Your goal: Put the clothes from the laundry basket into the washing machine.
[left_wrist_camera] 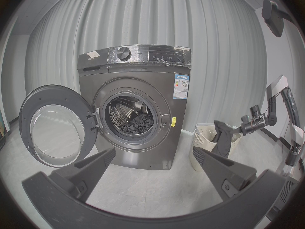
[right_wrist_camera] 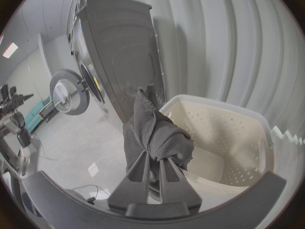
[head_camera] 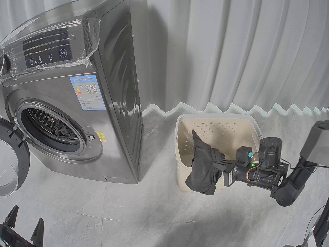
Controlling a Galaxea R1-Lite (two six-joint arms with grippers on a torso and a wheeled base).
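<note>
At far left, the left gripper [head_camera: 28, 214] hangs low near the pale tiled floor [head_camera: 137, 203], its two black fingers [left_wrist_camera: 92, 166] spread apart and gripping nothing. Beyond those fingers, the round grey washer door [head_camera: 10, 162] stands swung open. Next comes the grey metal front-loading washing machine [head_camera: 85, 86], with dark clothes [head_camera: 65, 129] lying in its drum, well apart from either gripper. Farther right stands the cream perforated plastic laundry basket [head_camera: 219, 127]. Over its near rim, the right gripper [head_camera: 222, 163] has its fingers pinched closed on a dark grey cloth garment [head_camera: 204, 165], which bunches at the fingertips [right_wrist_camera: 166, 167] and droops below them.
</note>
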